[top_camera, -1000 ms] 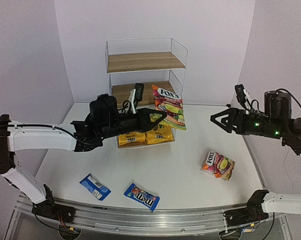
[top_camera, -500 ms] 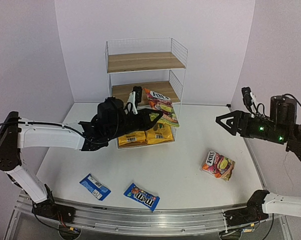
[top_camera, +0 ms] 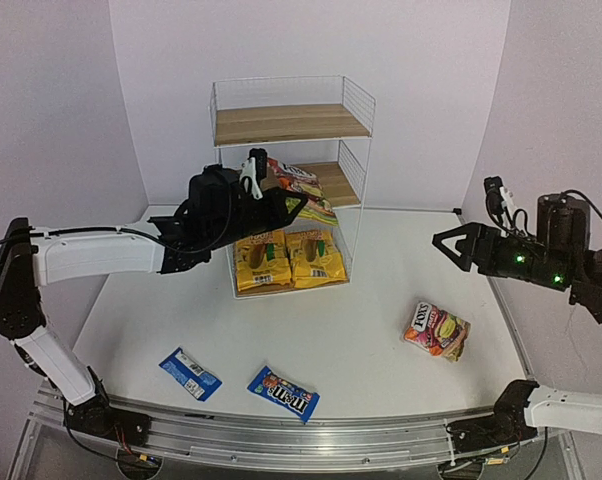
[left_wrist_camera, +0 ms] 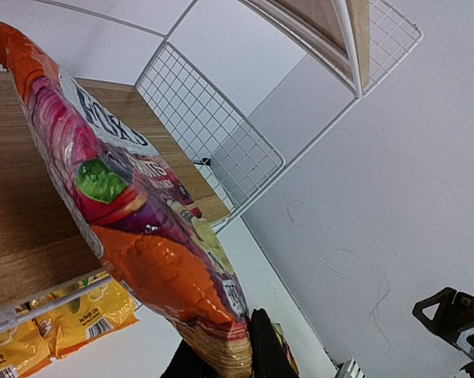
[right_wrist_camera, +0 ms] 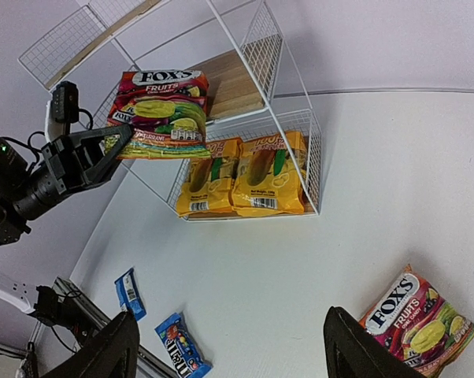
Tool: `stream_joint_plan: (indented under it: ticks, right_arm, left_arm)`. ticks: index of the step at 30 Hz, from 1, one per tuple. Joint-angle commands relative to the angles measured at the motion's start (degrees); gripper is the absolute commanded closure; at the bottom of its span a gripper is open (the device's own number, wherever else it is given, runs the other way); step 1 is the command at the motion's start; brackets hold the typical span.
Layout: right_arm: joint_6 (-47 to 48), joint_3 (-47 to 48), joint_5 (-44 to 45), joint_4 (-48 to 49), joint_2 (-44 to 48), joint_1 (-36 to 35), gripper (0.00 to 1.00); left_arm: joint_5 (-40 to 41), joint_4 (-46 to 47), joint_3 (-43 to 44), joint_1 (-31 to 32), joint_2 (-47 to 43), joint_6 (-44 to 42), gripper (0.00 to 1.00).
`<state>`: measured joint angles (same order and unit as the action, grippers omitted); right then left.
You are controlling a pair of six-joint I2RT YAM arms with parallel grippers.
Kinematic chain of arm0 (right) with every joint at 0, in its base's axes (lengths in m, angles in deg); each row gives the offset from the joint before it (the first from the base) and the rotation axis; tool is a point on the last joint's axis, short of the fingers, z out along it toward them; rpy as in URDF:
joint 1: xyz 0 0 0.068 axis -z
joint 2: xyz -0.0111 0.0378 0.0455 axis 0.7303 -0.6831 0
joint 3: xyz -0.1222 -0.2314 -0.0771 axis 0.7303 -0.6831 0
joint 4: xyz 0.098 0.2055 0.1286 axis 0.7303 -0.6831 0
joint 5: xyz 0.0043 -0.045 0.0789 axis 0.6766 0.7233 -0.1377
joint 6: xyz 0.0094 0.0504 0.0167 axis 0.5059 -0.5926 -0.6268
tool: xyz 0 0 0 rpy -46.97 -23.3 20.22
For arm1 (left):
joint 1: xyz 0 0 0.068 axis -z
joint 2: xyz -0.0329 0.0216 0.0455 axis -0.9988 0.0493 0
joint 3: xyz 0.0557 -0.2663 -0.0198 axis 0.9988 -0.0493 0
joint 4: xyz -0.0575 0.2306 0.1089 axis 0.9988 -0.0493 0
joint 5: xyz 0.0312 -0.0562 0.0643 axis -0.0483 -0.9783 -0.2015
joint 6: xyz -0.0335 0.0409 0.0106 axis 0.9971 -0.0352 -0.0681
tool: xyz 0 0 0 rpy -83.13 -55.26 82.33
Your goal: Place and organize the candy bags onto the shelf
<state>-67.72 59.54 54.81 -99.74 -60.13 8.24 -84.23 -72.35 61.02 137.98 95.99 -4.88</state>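
Observation:
The white wire shelf [top_camera: 291, 125] stands at the back of the table. My left gripper [top_camera: 286, 207] is shut on the end of a red-pink candy bag [top_camera: 299, 185] and holds it slanted over the middle board [left_wrist_camera: 32, 236]. The bag fills the left wrist view [left_wrist_camera: 135, 236] and shows in the right wrist view [right_wrist_camera: 160, 110]. Two yellow bags [top_camera: 263, 260] [top_camera: 317, 256] lie side by side on the bottom board. A second red-pink bag [top_camera: 436, 330] lies on the table at the right. Two blue packets [top_camera: 190, 373] [top_camera: 283, 392] lie near the front. My right gripper [top_camera: 443, 243] is open and empty, high at the right.
The top board [top_camera: 286, 122] carries nothing. The shelf has wire mesh side walls [left_wrist_camera: 213, 134]. The white table [top_camera: 361, 340] ends in a metal rail at the front. Lilac walls stand close on the left, right and back.
My left gripper has carried the red-pink bag back, from in front of the shelf to over the middle board. The right arm drew slightly right.

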Motion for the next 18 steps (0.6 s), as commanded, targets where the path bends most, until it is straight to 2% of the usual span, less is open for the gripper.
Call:
stream_joint_plan:
  ticks: [1,7,10,12,18]
  right_arm:
    - [0.7,0.1,1.7,0.9,-0.9,-0.3,0.23]
    - [0.5,0.2,1.7,1.0,-2.1,-0.3,0.23]
    - [0.4,0.4,1.8,1.0,-2.6,-0.3,0.23]
    - [0.3,0.4,1.8,1.1,-2.9,-0.3,0.23]
    - [-0.2,0.3,1.9,1.2,-3.0,-0.3,0.23]
  left_arm:
    - [1.7,-3.6,6.6,-0.8,1.9,-1.4,1.00]
    - [5.5,-9.0,10.9,-1.0,4.4,-1.7,1.00]
    - [6.8,-12.4,13.3,-1.0,6.1,-1.1,0.90]
    - [7.4,-13.7,14.4,-1.0,7.0,-0.6,0.88]
    - [10.0,-15.8,17.1,-1.0,9.7,1.7,0.88]
